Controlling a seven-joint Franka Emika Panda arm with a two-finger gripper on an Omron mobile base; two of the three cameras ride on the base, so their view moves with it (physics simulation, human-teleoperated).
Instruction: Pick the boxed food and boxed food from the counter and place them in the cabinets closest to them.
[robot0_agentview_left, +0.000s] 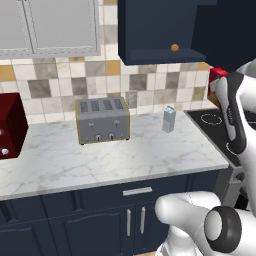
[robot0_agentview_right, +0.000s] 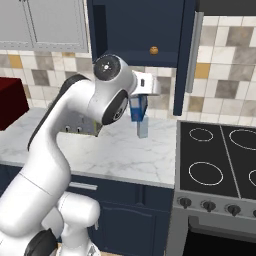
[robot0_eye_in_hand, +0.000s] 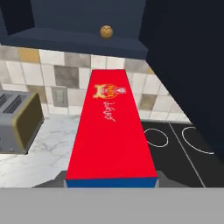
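My gripper (robot0_agentview_right: 139, 102) is shut on a boxed food (robot0_agentview_right: 138, 110), a blue box with a red face and a white and yellow logo (robot0_eye_in_hand: 111, 127). I hold it in the air above the marble counter (robot0_agentview_right: 125, 150), just below the open navy cabinet (robot0_agentview_right: 135, 30). Its red end (robot0_agentview_left: 218, 75) shows beside my arm. The box covers most of my fingers in the hand view. The cabinet door (robot0_agentview_right: 187, 55) stands swung open to the right. A small orange ball (robot0_eye_in_hand: 106, 31) lies on the cabinet's bottom shelf.
A pale grey-blue carton (robot0_agentview_left: 169, 119) stands on the counter under the held box. A grey toaster (robot0_agentview_left: 102, 120) sits to its left, a dark red appliance (robot0_agentview_left: 10, 127) at the far left. The black stove top (robot0_agentview_right: 220, 160) adjoins the counter on the right.
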